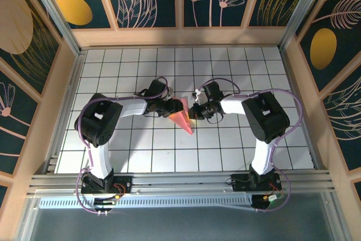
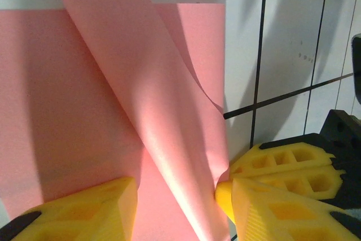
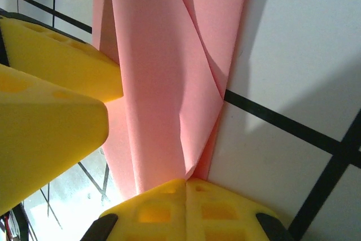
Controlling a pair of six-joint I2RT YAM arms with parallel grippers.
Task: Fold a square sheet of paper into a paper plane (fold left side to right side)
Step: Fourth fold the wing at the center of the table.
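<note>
Pink paper sits in the middle of the white squared table, between both arms. It is partly folded, and one flap curls up. The right gripper pinches the paper tight. The left gripper has its yellow fingers apart, one on each side of the flap.

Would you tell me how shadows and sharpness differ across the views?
Top external: sharp and evenly lit, the paper small in frame. Left wrist: dark shadows cross the paper's flat part. Right wrist: a shadow falls on the white tiles beside it.
</note>
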